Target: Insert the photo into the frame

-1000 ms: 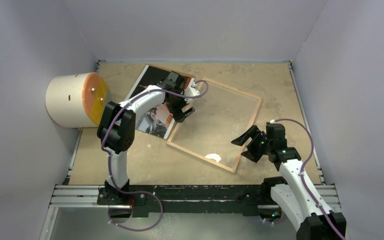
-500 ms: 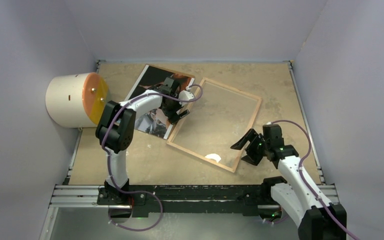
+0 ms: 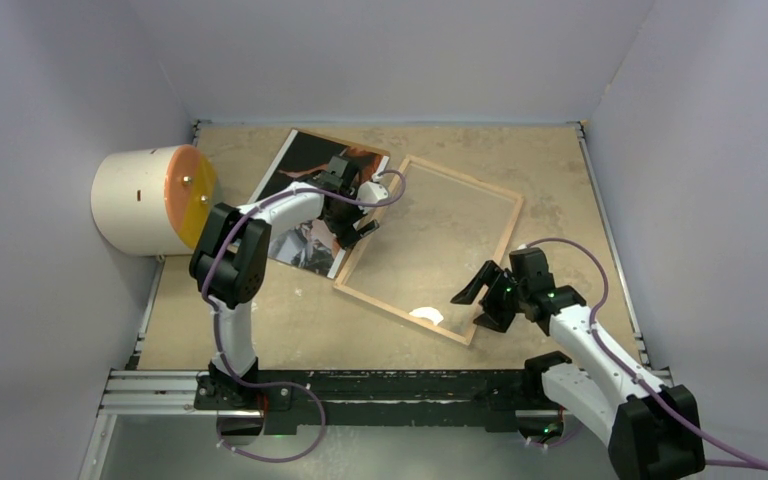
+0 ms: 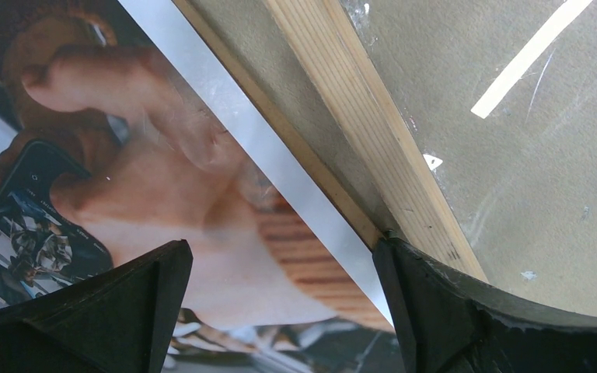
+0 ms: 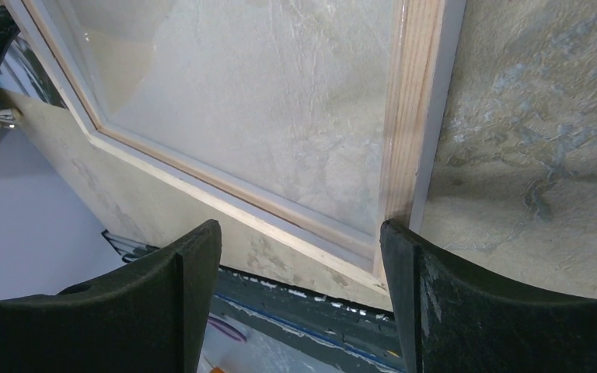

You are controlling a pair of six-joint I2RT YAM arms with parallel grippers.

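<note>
The photo [image 3: 305, 165] lies flat on the tabletop [image 3: 260, 330] at upper left. Its right edge runs along the left rail of the frame [image 3: 465, 178], which lies back-up in the middle.

The left gripper [image 3: 352, 222] hovers over that seam with its jaws spread wide and nothing between them. In its wrist view they straddle both the print [image 4: 163, 194] and the wooden rail [image 4: 357, 116]. The right gripper [image 3: 480, 300], jaws also wide and empty, hangs over the frame's lower right corner [image 5: 412, 116].

There are 2 likely risks. Closing at the seam could pinch the rail along with the paper, or crease the glossy sheet, which gives little edge to grab. A nudge from the right side could also slide the frame onto the print.

The left arm covers the photo's middle. Whether its white border tucks under the rail or only abuts it cannot be told, nor whether either gripper's fingertips touch down. A small white patch [image 3: 427, 315] on the glass is glare.
</note>
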